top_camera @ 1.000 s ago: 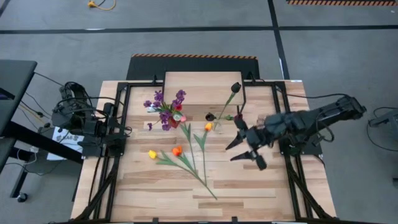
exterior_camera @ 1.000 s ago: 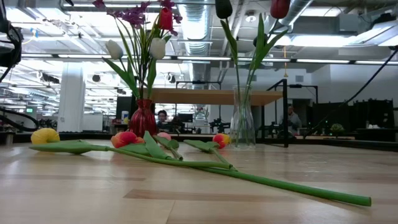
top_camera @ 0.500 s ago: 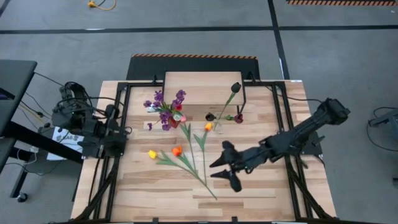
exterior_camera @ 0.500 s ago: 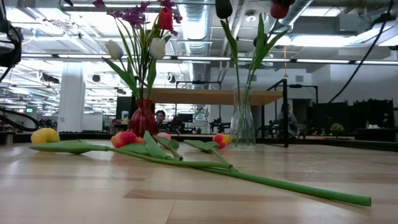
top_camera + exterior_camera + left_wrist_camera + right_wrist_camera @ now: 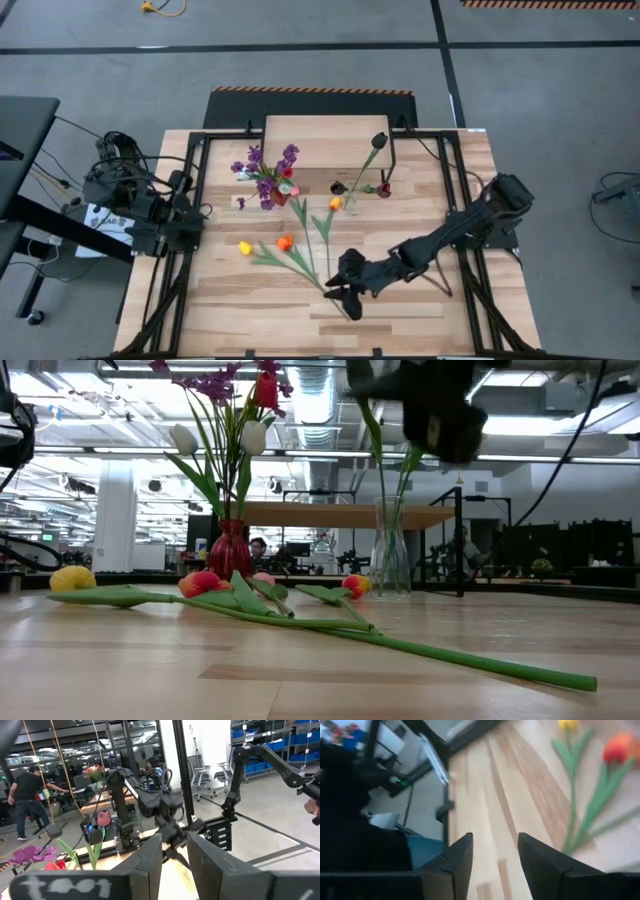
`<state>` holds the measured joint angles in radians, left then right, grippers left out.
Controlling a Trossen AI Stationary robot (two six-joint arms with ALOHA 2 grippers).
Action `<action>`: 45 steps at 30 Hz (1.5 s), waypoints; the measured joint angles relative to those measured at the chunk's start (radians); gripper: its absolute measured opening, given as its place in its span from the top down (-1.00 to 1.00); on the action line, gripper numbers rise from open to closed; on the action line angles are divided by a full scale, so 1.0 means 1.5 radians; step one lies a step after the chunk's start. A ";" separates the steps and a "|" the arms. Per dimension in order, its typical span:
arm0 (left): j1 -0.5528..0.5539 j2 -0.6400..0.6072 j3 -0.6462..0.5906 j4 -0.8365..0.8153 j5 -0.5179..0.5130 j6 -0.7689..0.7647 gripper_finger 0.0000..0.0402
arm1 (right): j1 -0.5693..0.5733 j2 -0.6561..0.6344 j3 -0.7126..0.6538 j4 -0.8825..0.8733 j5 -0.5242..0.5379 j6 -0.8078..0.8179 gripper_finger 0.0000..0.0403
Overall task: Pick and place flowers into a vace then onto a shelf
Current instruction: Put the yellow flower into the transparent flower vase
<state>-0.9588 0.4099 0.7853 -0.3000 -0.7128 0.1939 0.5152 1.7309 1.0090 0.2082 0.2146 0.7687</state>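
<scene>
Loose tulips (image 5: 295, 255) lie on the table (image 5: 420, 320), stems fanned toward the near edge, an orange head (image 5: 285, 243) and a yellow head (image 5: 245, 248) on the left arm's side. Right over the long stem's tail hangs the right gripper (image 5: 342, 290), fingers spread with a clear gap and nothing between them. This looks like the pick of the next flower. The next move calls for a drop onto that thin stem, lined across it, then a pinch.

Behind them a red vase (image 5: 230, 550) holds purple sprigs and tulips, and a clear vase (image 5: 390, 560) holds three more; both stand on the table, just in front of the shelf (image 5: 325, 135).

The left gripper (image 5: 174, 857) waits at its own table edge, fingers parted a little, empty.

The high view places gripper over stem. The low view shows the stems lying flat and the vases upright, the arm only a dark blur overhead. The right wrist view shows the open gap and the orange and yellow heads ahead.
</scene>
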 joint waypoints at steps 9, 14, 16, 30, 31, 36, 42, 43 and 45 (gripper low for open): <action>0.000 0.000 0.000 0.001 0.011 -0.011 0.59 | 0.000 0.080 0.001 0.010 0.013 0.088 0.30; 0.000 0.000 0.000 0.000 0.034 -0.015 0.59 | -0.006 0.127 0.001 0.039 0.035 0.089 0.29; 0.000 0.000 0.000 -0.001 0.035 -0.016 0.59 | -0.012 0.148 0.001 0.068 0.035 0.085 0.28; 0.000 0.000 0.000 -0.022 0.035 -0.047 0.59 | -0.034 0.320 0.075 0.145 0.053 0.001 0.32; 0.000 0.000 0.000 -0.023 0.035 -0.050 0.59 | -0.033 0.326 0.082 0.136 0.056 -0.015 0.32; 0.000 0.000 0.000 -0.023 0.035 -0.057 0.59 | -0.025 0.345 0.127 0.082 0.065 -0.041 0.33; 0.000 0.000 0.000 -0.027 0.035 -0.057 0.59 | -0.025 0.345 0.128 0.071 0.069 -0.055 0.37; 0.000 0.000 0.000 -0.030 0.035 -0.057 0.59 | -0.025 0.345 0.128 0.070 0.069 -0.056 0.39; 0.000 0.000 0.000 -0.034 0.035 -0.063 0.59 | -0.025 0.345 0.128 0.067 0.067 -0.057 0.41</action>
<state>-0.9587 0.4097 0.7853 -0.3510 -0.6601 0.0989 0.4774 2.2486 1.2015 0.3090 0.3155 0.6835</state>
